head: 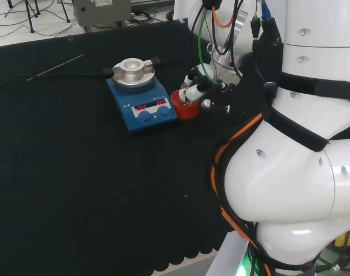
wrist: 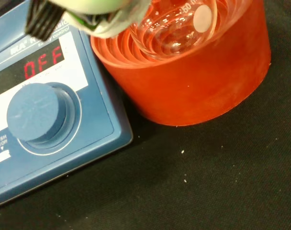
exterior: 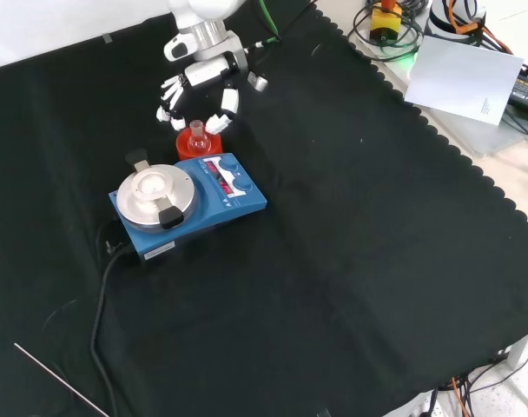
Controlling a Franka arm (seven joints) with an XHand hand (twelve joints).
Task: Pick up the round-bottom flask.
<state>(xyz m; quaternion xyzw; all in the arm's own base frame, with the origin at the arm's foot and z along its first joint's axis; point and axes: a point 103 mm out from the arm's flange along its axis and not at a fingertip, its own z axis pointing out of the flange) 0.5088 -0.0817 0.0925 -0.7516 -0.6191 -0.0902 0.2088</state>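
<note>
The black cloth point(exterior: 351, 261) covers the bench, and in the front view most of it lies bare: the whole right half and the near middle out to the scalloped edge are open room. The white arm point(head: 296, 172) fills the right of the head view. A blue hotplate stirrer point(exterior: 188, 207) with a round metal top sits left of centre in the front view, its cable point(exterior: 99, 304) trailing toward the near left, where a thin rod point(exterior: 60, 380) lies on the cloth. Just beyond the stirrer's far right corner, touching or nearly touching it, stands the red ribbed stand point(exterior: 194, 143), and the round-bottom flask point(exterior: 195, 132) sits in it, neck up; the wrist view shows its clear bulb point(wrist: 176, 26) nested in the stand's ribs. The hand point(exterior: 199, 87) hovers over the flask from the far side, fingers about half curled, fingertips point(exterior: 222, 118) down around the neck without closing on it; it has hold of nothing. The stirrer closes off the flask's near left side; the cloth to its right is free.
</note>
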